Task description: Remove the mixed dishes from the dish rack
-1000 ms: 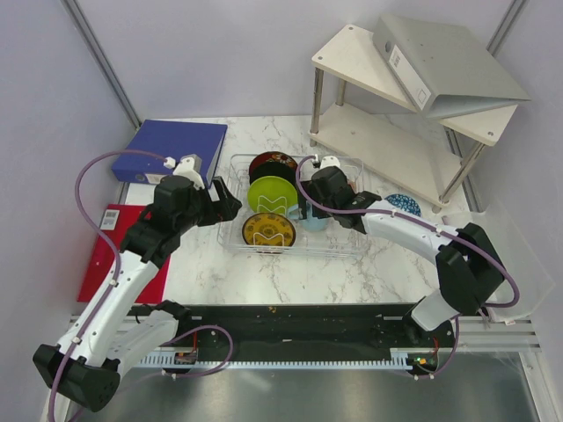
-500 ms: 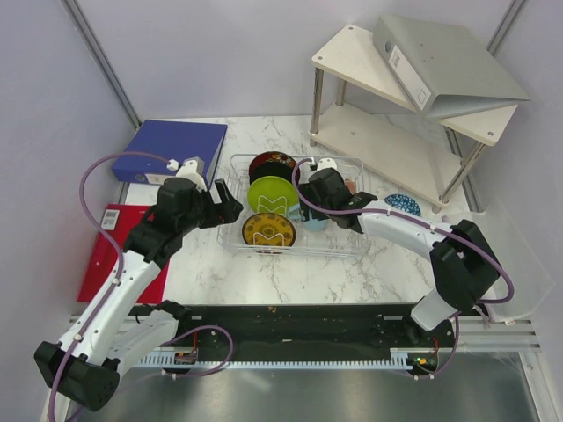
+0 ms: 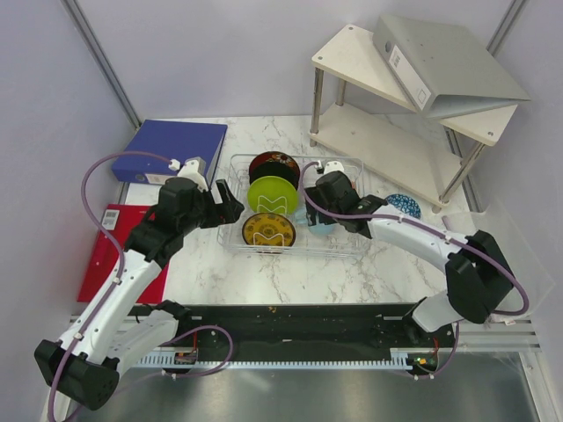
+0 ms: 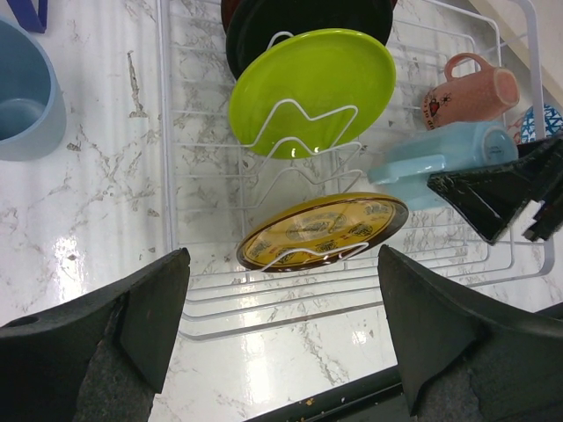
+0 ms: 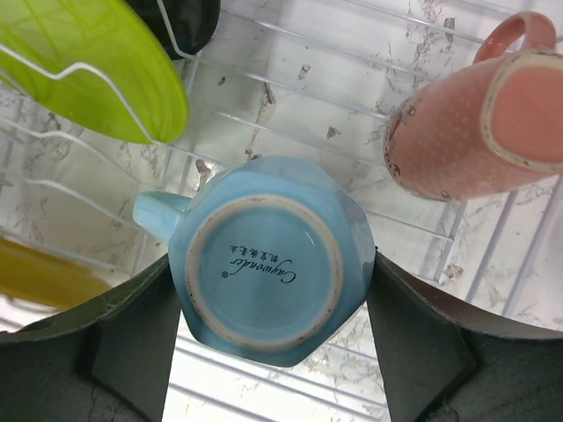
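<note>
The wire dish rack (image 3: 343,239) holds a dark red-black plate (image 3: 273,163), a lime green plate (image 3: 271,194) and a yellow-brown patterned plate (image 3: 268,230), all on edge. My right gripper (image 5: 268,264) is shut on the light-blue mug (image 5: 264,303), whose base faces the wrist camera, low over the rack wires. A pink mug (image 5: 475,114) lies beside it. My left gripper (image 4: 281,343) is open and empty above the marble near the rack's front left corner (image 4: 176,325). A small blue patterned dish (image 3: 403,204) lies on the table right of the rack.
Another blue mug (image 4: 22,97) stands on the table left of the rack. A blue binder (image 3: 171,151) and a red folder (image 3: 119,255) lie at the left. A white two-tier shelf (image 3: 387,141) with a grey binder (image 3: 440,66) stands at the back right.
My right wrist has shifted a little to the right over the rack by the light-blue mug. The left arm has hardly moved.
</note>
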